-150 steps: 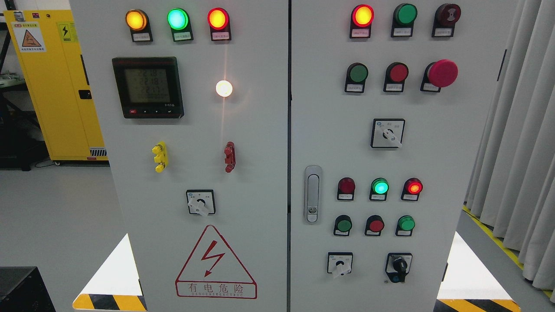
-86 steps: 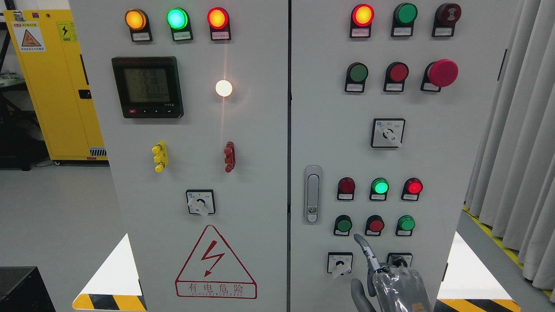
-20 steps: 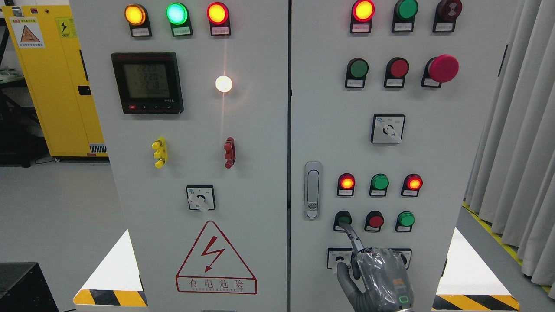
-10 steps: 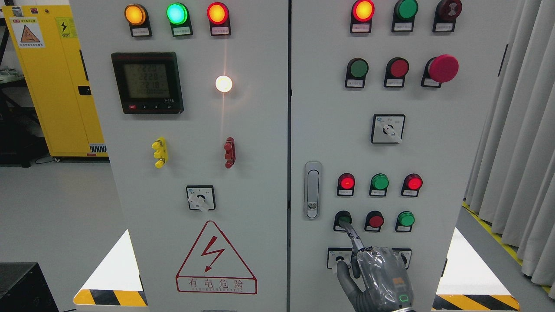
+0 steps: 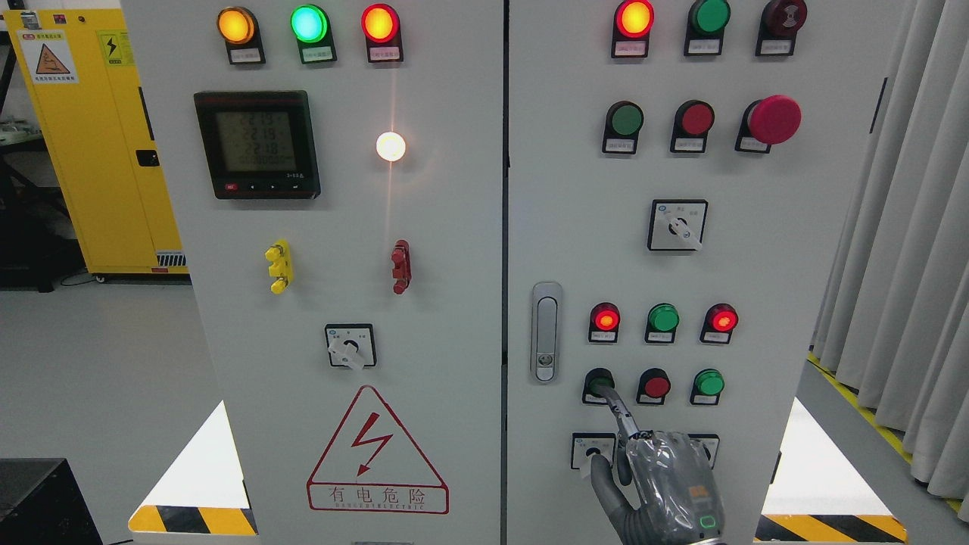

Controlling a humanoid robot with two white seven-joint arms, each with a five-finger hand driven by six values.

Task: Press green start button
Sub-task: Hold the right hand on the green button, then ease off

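The green start button (image 5: 598, 378) sits at the left end of the lower button row on the right cabinet door (image 5: 757, 250). My right hand (image 5: 666, 484), in a grey glove, rises from the bottom edge. Its index finger (image 5: 615, 405) is stretched out with the tip on the button's face; the other fingers are curled and hold nothing. Above the button, the left red lamp (image 5: 606, 318) is lit, the green lamp (image 5: 663, 317) is dark, and the right red lamp (image 5: 723, 319) is lit. The left arm is not in view.
A red button (image 5: 656, 386) and a second green button (image 5: 708, 382) lie right of the pressed one. Two rotary switches (image 5: 593, 451) are partly behind my hand. The door handle (image 5: 545, 331) is to the left, grey curtains (image 5: 901, 250) to the right.
My right hand came up from below and its index finger reached the green button. The green lamp above went dark and the left red lamp lit. Nothing has moved over the last second.
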